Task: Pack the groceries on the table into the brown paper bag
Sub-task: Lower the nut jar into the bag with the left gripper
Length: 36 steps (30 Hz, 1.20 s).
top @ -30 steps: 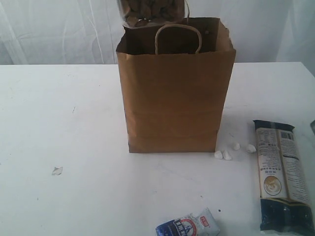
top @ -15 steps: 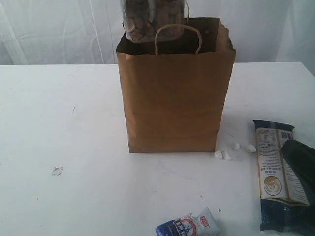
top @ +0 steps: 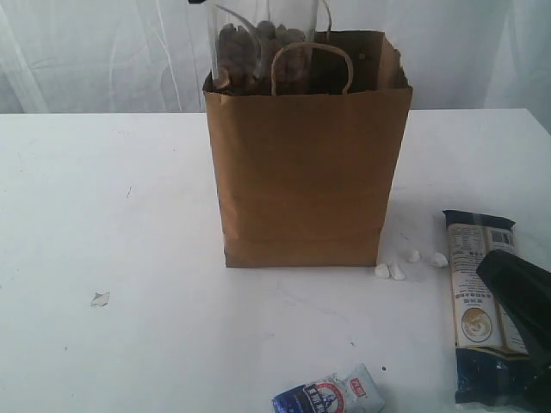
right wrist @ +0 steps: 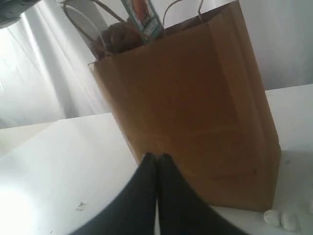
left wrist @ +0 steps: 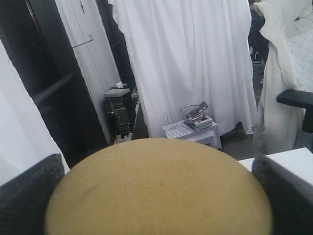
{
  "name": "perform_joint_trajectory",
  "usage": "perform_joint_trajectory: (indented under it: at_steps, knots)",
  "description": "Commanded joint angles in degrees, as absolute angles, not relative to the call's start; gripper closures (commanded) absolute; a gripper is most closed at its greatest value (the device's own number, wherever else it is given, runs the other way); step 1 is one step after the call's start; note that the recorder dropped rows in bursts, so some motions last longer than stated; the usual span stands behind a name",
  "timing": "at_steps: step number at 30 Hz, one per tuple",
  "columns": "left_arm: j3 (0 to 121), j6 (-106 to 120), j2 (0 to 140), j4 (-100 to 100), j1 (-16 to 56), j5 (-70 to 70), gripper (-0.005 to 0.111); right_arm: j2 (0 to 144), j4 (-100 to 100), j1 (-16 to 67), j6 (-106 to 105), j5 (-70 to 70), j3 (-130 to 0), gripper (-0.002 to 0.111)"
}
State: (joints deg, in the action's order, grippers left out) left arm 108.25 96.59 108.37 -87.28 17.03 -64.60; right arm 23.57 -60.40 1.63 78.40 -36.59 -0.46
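The brown paper bag (top: 306, 172) stands upright mid-table. A clear jar (top: 250, 52) of brown pieces hangs partly inside its open top, at the left side of the mouth. In the left wrist view the jar's tan lid (left wrist: 156, 191) fills the space between my left gripper's (left wrist: 156, 205) dark fingers (left wrist: 29, 196), which grip it. My right gripper (top: 489, 265) is shut and empty, well above the long dark packet (top: 473, 331) at the right, its tips (right wrist: 156, 157) pointing at the bag (right wrist: 195, 107). A small blue-white packet (top: 331, 396) lies at the front edge.
A few white pebble-like bits (top: 392, 270) lie by the bag's right front corner. A small white scrap (top: 100, 298) sits on the table (top: 112, 215) at the left. White curtains hang behind.
The jar has come down from above the bag into its mouth. My right gripper has come in from the right edge, over the long dark packet.
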Motion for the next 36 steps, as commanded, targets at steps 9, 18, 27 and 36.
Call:
perform_joint_trajectory:
  at_steps: [9, 18, 27, 36]
  knots:
    - [108.61, 96.21, 111.41, -88.80, 18.48, -69.96, 0.107, 23.76, -60.44, 1.09, 78.73, -38.64, -0.77, 0.108]
    - [108.61, 96.21, 111.94, -85.62, 18.48, -69.96, 0.099, 23.76, -60.44, 1.09, 78.73, -38.64, -0.77, 0.108]
    - [108.61, 95.67, 111.94, -85.09, 18.48, -69.96, 0.053, 23.76, -60.44, 1.09, 78.84, -38.85, -0.77, 0.108]
    - [108.61, 93.11, 111.94, -85.09, 18.48, -69.96, 0.038, 23.76, -60.44, 1.09, 78.84, -38.85, -0.77, 0.108]
